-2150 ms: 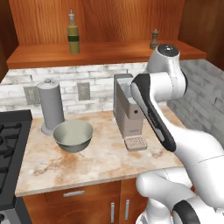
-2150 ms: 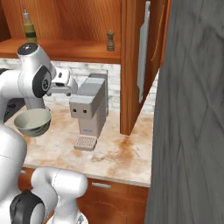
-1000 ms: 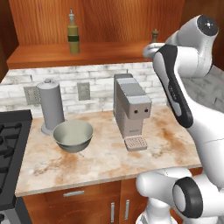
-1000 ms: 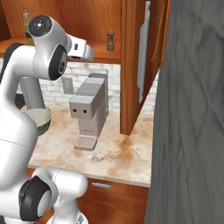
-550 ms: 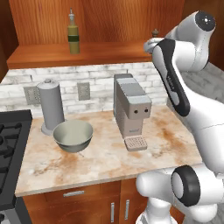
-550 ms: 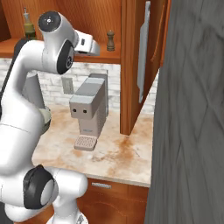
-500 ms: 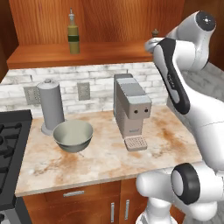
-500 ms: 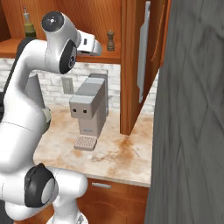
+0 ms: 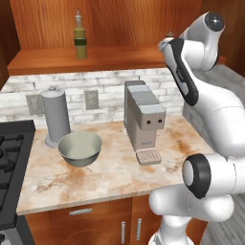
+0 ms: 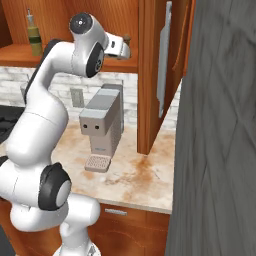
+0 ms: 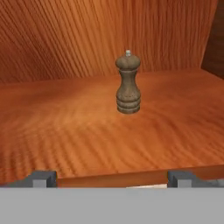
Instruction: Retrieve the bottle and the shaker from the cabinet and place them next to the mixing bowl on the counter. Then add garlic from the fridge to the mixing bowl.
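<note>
A marble-patterned bench (image 9: 110, 177) meets a white brick backsplash (image 9: 105, 91). Wooden cabinets (image 9: 119, 24) hang above; a black stove (image 9: 9, 158) sits at the left.

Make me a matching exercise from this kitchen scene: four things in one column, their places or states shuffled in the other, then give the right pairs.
Things:
1. bottle
2. shaker
3. mixing bowl
4. gripper

Places or states:
A. on the counter, beside the grey canister
B. open, at the front edge of the cabinet shelf
C. upright on the shelf, straight ahead of the gripper
D. upright on the shelf's left part, above the canister

Pairs: 1-D, 2-C, 3-A, 4-B
</note>
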Robot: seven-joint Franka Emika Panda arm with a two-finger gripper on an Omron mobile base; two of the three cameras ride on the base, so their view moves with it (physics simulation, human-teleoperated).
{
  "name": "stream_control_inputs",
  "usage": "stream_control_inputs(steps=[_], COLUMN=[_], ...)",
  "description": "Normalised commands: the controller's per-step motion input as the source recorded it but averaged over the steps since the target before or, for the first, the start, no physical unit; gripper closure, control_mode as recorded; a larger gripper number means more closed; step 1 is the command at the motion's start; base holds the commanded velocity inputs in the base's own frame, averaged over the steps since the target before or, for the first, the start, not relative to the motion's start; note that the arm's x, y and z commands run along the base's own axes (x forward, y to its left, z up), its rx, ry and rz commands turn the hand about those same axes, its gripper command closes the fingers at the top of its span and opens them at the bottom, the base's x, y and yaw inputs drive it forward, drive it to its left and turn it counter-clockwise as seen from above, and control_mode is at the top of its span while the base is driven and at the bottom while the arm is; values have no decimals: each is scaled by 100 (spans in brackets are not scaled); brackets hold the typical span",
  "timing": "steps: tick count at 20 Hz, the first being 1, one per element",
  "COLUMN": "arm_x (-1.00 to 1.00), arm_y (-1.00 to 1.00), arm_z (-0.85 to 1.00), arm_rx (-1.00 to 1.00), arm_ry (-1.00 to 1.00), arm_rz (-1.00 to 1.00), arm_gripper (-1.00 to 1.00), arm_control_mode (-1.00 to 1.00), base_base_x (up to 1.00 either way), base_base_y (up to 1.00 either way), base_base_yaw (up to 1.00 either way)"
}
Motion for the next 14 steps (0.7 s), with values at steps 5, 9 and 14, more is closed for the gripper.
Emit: stream_control_inputs(steps=[5,9,14], arm_x=[40,25,33], arm_y=[-4,-26,-39], arm_z=[1,0,0], arm_rx=[0,0,0], arm_ry=[0,1,0], arm_rz=[-7,0,0], arm_gripper=[-100,-100,-100], arm_control_mode=[-100,-100,-100], base_base_x=[0,0,0], base_base_y=[0,0,0], base_base_yaw=[0,0,0])
